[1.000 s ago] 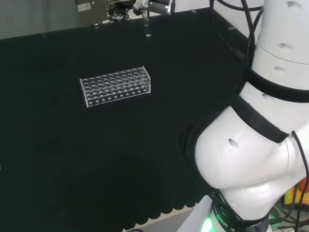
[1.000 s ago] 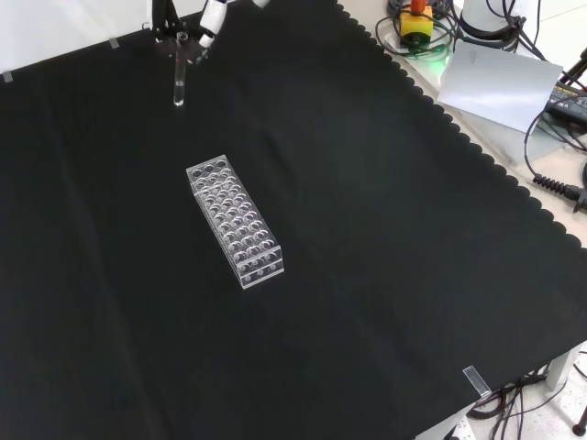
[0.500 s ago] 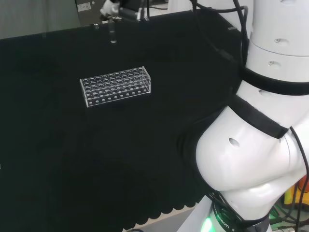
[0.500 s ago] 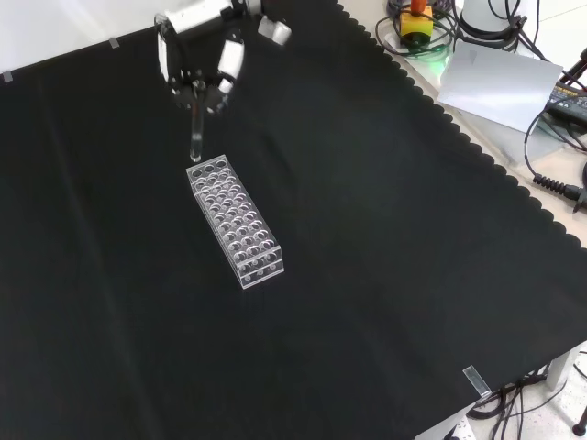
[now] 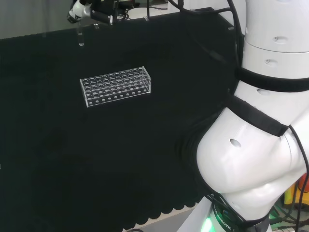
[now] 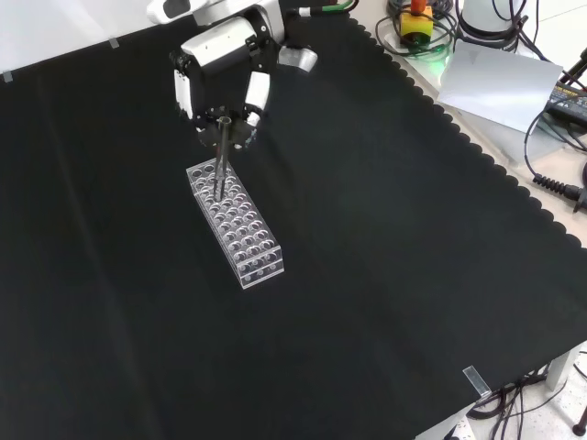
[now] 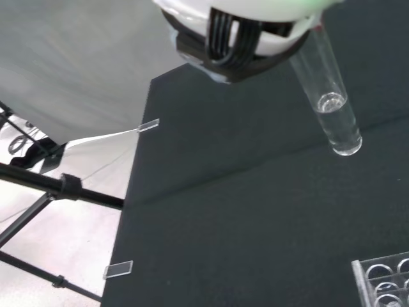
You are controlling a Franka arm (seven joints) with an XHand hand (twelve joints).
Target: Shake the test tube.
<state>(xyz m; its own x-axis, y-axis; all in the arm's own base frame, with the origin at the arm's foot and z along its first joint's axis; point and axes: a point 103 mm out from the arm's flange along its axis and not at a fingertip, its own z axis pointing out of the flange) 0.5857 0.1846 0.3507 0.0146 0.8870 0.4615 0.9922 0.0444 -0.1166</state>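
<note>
A clear glass test tube (image 6: 220, 167) hangs upright from the hand (image 6: 225, 69), whose fingers (image 6: 254, 95) are curled round its top. In the front view the tube's lower end lies over the far end of the clear plastic rack (image 6: 240, 229). In the head view the hand (image 5: 91, 12) is at the top left. There the test tube (image 5: 80, 36) hangs beyond and left of the rack (image 5: 116, 86), well above the cloth. The wrist view shows the test tube (image 7: 330, 105) close up with clear liquid in its lower part, and a corner of the rack (image 7: 382, 283).
The arm's white links (image 5: 260, 145) take up the right of the head view. Past the cloth's scalloped edge in the front view lie cables and a grey sheet (image 6: 500, 84). A stand's black legs (image 7: 45, 192) are off the cloth's edge in the wrist view.
The hand has swung the test tube leftwards in the head view and nearer in the front view. In the front view the tube went from beyond the rack to overlapping the rack's far end, though it is not over the rack. The rack has not moved.
</note>
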